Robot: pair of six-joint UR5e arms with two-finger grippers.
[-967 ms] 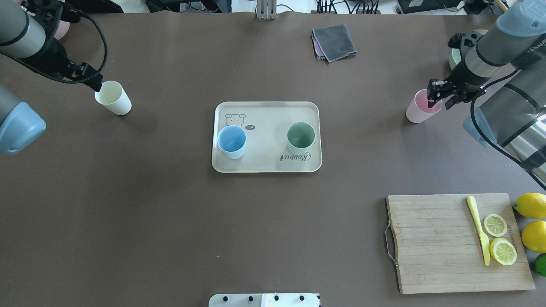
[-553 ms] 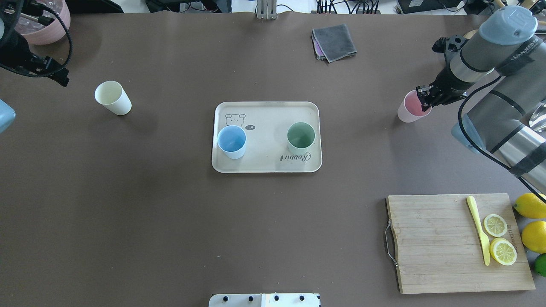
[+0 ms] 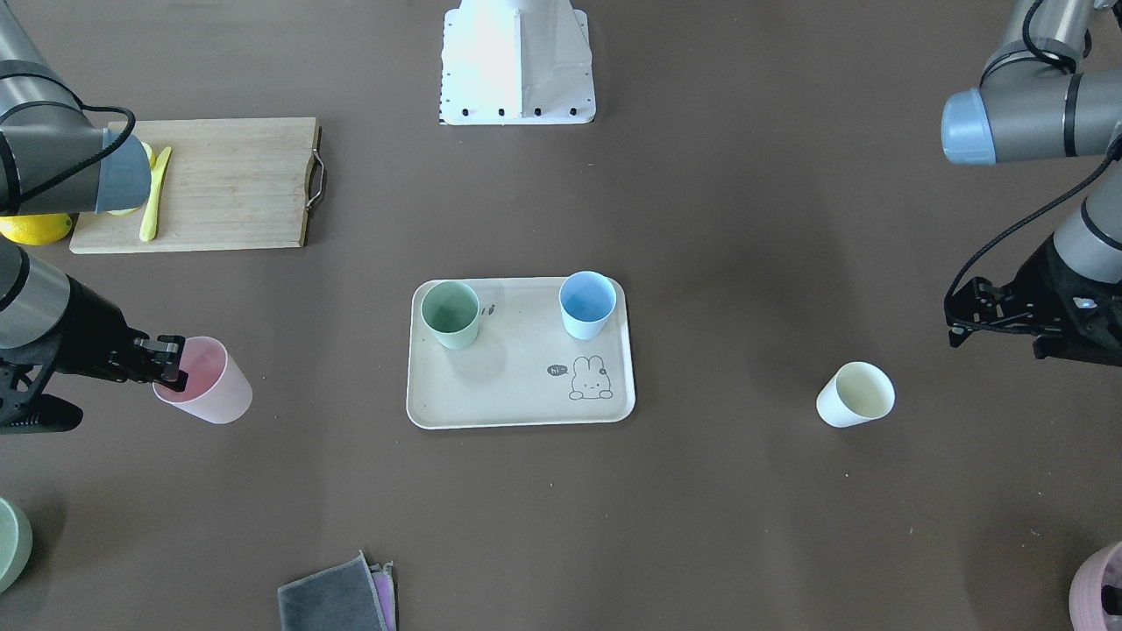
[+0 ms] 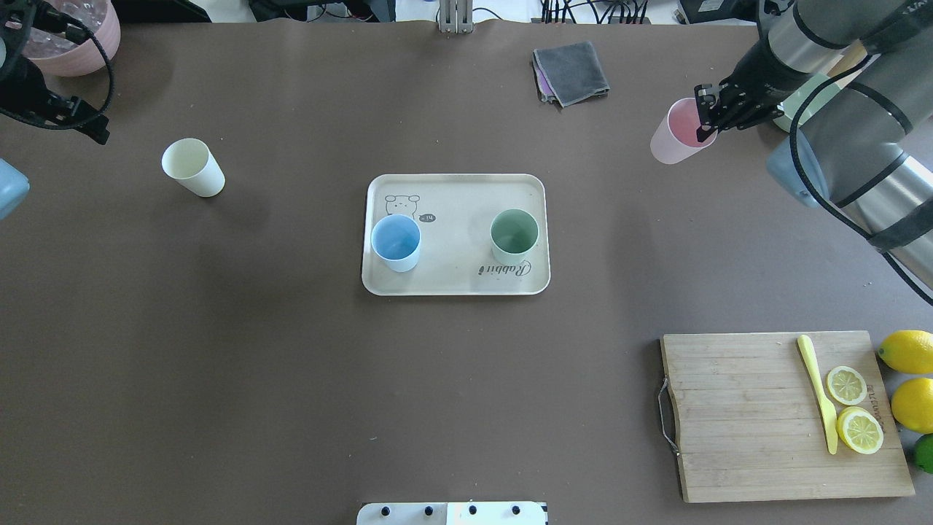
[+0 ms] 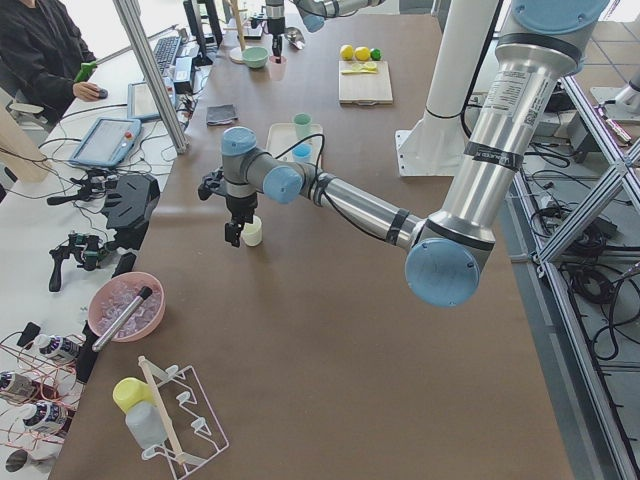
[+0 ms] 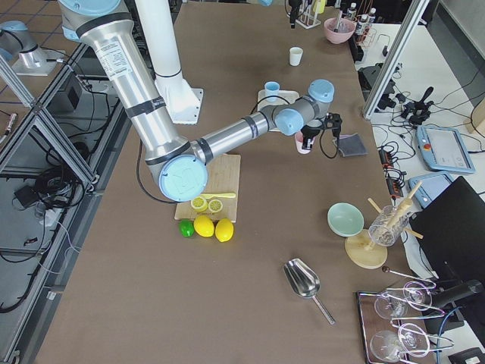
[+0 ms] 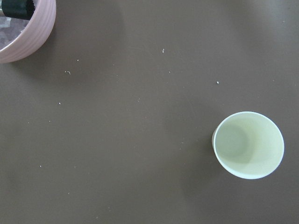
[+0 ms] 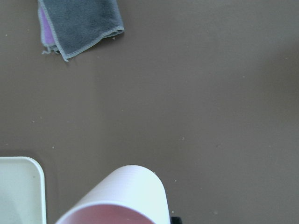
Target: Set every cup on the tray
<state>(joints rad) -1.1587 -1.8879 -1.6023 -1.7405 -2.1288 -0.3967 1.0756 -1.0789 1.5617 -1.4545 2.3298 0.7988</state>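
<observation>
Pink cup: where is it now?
Overhead view, upper right: the pink cup, held by the right claw, right of the grey cloth, off the tray.

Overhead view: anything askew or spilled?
No: the matte pink handleless cup hangs about upright at the far right, pinched by its rim in the right arm's jaws. The light blue cup and mint green cup stand upright on the beige rabbit-print tray; the cream cup stands upright at left, off the tray. No spill visible.
</observation>
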